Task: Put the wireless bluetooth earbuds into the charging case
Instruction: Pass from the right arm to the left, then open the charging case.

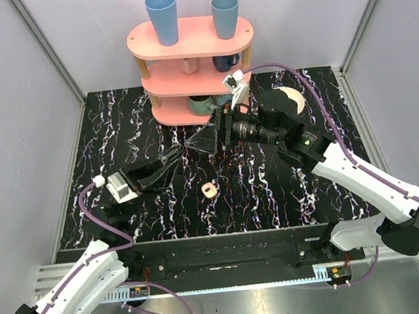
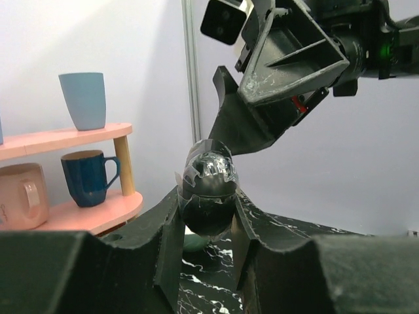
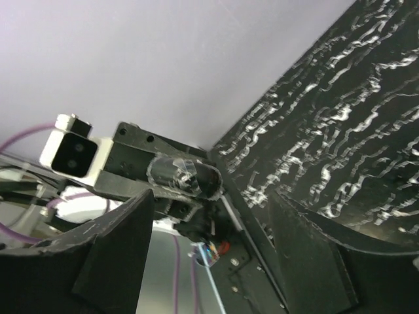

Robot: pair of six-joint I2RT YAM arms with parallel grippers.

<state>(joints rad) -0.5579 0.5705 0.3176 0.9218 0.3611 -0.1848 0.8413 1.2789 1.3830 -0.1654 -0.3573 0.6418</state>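
Note:
The charging case (image 1: 210,191), small and cream-white with a tan hollow, lies on the black marbled table (image 1: 117,129) near the front middle. No gripper touches it. The earbuds are out of view. My left gripper (image 1: 175,160) is raised left of the case and tilted upward. It is shut on a black rounded thing wrapped in clear tape (image 2: 208,190), which the right wrist view also shows (image 3: 186,178). My right gripper (image 1: 197,142) hangs open just above and behind it, with nothing between its jaws (image 3: 209,216). One of its fingers (image 2: 239,127) reaches down close to the taped thing.
A pink three-tier shelf (image 1: 190,39) stands at the back with two blue cups (image 1: 162,17) on top and mugs (image 2: 88,176) on the lower tiers. A round cream bowl (image 1: 294,97) sits behind the right arm. A teal bowl (image 1: 201,105) rests on the bottom tier.

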